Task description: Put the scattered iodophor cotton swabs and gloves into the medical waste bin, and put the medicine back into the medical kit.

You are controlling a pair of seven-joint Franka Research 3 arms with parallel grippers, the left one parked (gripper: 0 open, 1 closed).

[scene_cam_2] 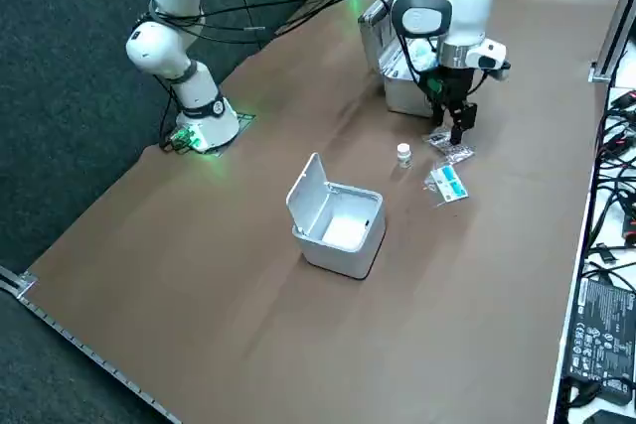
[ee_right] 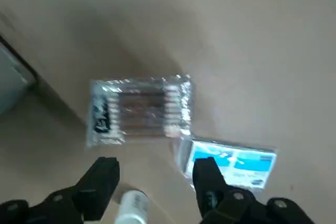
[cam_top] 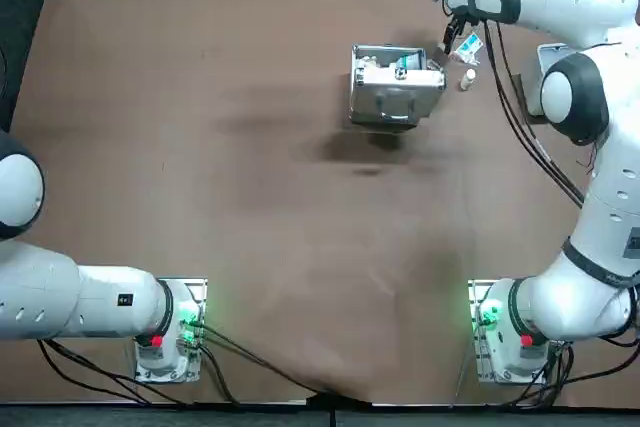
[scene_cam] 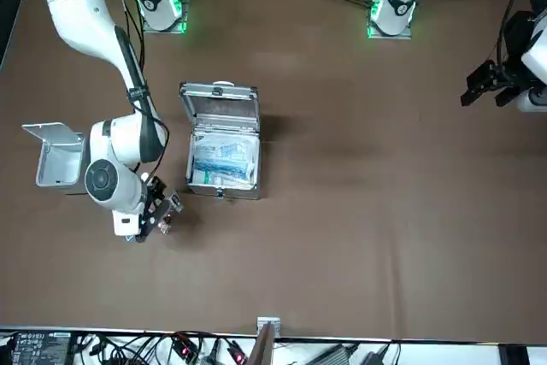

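A clear packet of brown iodophor swabs [ee_right: 139, 109] lies flat on the brown table, close to a blue-and-white packet [ee_right: 231, 162] and a small white medicine bottle [ee_right: 131, 205]. My right gripper [ee_right: 155, 179] hovers just above them, open, with nothing between its fingers. From the right side, the gripper [scene_cam_2: 459, 131] hangs over the swab packet [scene_cam_2: 452, 152], with the blue packet [scene_cam_2: 449, 183] and the bottle [scene_cam_2: 403, 154] beside it. The open silver medical kit [scene_cam_2: 397, 76] stands close by. The white waste bin [scene_cam_2: 338, 217] has its lid up.
In the top view the kit [cam_top: 395, 82] sits at the far middle, the bottle [cam_top: 467, 78] and blue packet [cam_top: 468, 47] to its right under my arm. From the front, the bin [scene_cam: 60, 156] stands left of the kit [scene_cam: 222, 147]. Cables run along the table's far edge.
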